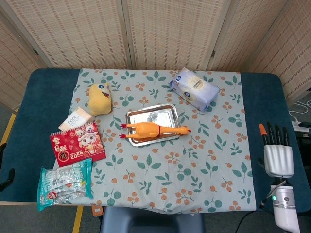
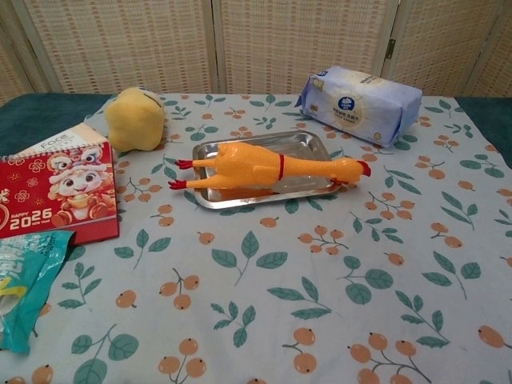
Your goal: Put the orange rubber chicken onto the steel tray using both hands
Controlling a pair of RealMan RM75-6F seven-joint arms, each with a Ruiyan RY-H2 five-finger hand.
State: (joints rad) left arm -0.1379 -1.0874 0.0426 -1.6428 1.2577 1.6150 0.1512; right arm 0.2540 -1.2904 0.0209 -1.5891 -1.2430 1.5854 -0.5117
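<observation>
The orange rubber chicken lies lengthwise across the steel tray. Its feet stick out over the left rim and its head over the right rim. The chest view shows the same chicken resting on the tray, with no hand near it. My right hand is far off at the table's right edge, fingers straight and apart, holding nothing. Only a dark sliver shows at the lower left edge of the head view, perhaps part of my left hand. Neither hand appears in the chest view.
A yellow plush toy sits left of the tray and a blue tissue pack behind it on the right. A red 2026 calendar, a small white box and a teal snack bag lie on the left.
</observation>
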